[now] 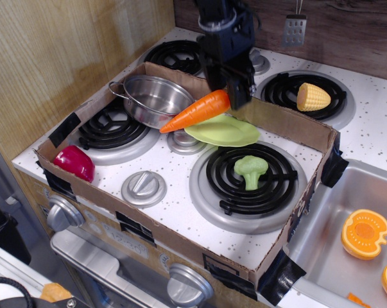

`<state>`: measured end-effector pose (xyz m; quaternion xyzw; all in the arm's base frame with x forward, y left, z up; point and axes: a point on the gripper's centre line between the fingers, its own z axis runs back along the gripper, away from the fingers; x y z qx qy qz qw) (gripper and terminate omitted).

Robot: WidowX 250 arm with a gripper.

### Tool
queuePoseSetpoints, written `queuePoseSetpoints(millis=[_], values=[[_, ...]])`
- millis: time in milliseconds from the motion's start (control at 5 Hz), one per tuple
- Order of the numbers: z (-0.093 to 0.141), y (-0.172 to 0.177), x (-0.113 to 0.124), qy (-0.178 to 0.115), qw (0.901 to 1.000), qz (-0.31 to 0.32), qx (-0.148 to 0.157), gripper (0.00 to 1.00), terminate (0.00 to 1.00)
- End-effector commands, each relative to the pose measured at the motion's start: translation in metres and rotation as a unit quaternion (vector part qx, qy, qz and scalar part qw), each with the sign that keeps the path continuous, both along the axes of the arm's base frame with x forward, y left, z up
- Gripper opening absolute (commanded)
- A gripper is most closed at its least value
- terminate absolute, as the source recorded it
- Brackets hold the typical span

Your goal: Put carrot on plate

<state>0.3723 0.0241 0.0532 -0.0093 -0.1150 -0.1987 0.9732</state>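
Orange carrot (195, 111), one, clamped at its thick end by the black end effector (234, 95), tilted above the left edge of the single green plate (224, 130); one steel pot (156, 98) lies left.

Glossy orange carrot (196, 110) slants above the lime-green plate (226, 131).

A steel pot (156, 99), broccoli (251, 169), corn (312, 97) and red pepper (74, 162) sit on the stove (174, 199).
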Motion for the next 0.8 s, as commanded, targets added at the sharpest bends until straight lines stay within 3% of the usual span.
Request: queuePoseSetpoints(millis=[0, 200, 400, 600], values=[[0.062, -0.034, -0.008, -0.047, 0.9963, 0.05, 0.052, 1.0, 0.0], [0.081, -0.048, -0.012, -0.05, 0.9933, 0.065, 0.081, 1.0, 0.0], [0.099, -0.053, -0.015, -0.073, 0.9843, 0.031, 0.158, 1.0, 0.0], [0.114, -0.06, -0.023, -0.058, 0.9763, 0.035, 0.205, 1.0, 0.0]])
